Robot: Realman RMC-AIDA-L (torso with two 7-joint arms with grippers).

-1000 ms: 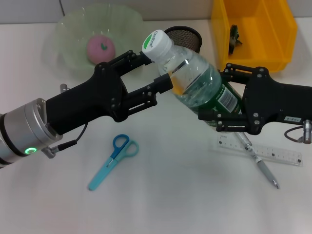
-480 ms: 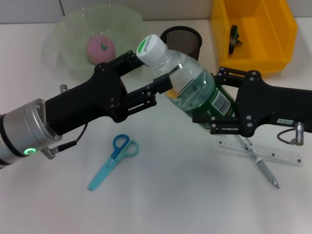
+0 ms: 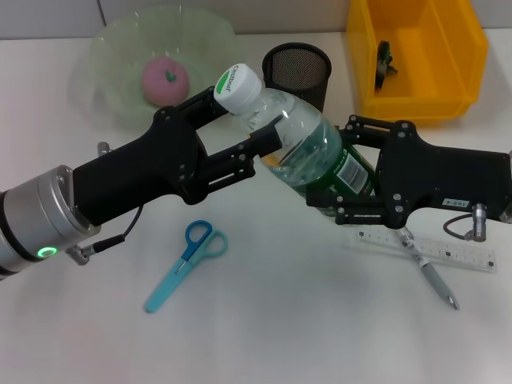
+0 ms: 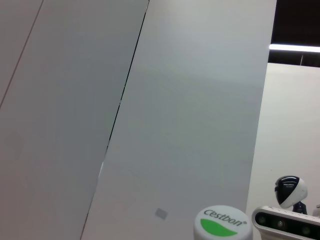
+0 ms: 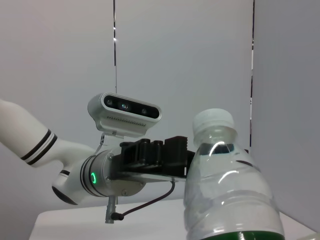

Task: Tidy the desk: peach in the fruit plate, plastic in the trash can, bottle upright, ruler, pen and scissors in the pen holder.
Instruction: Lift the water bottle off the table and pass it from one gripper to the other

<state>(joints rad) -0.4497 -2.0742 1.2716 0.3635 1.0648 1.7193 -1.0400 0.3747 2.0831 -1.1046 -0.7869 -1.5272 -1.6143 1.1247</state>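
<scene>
A clear water bottle [image 3: 308, 148] with a green label and white cap hangs tilted above the desk, cap toward the fruit plate [image 3: 108, 44]. My right gripper [image 3: 338, 172] is shut on its lower body. My left gripper [image 3: 248, 116] is open, its fingers on either side of the bottle's neck. The cap [image 4: 222, 226] shows in the left wrist view. The right wrist view shows the bottle [image 5: 227, 195] with the left gripper [image 5: 157, 155] behind it. The pink peach [image 3: 164, 78] lies in the plate. Blue scissors [image 3: 186, 262], ruler [image 3: 452, 250] and pen [image 3: 430, 274] lie on the desk.
The black mesh pen holder [image 3: 298, 70] stands just behind the bottle. A yellow bin [image 3: 416, 60] at the back right holds a small dark item [image 3: 385, 60]. The ruler and pen lie crossed under the right arm.
The right arm has carried the bottle to the left, bringing its neck and cap further between the left gripper's fingers. The left arm has hardly moved.
</scene>
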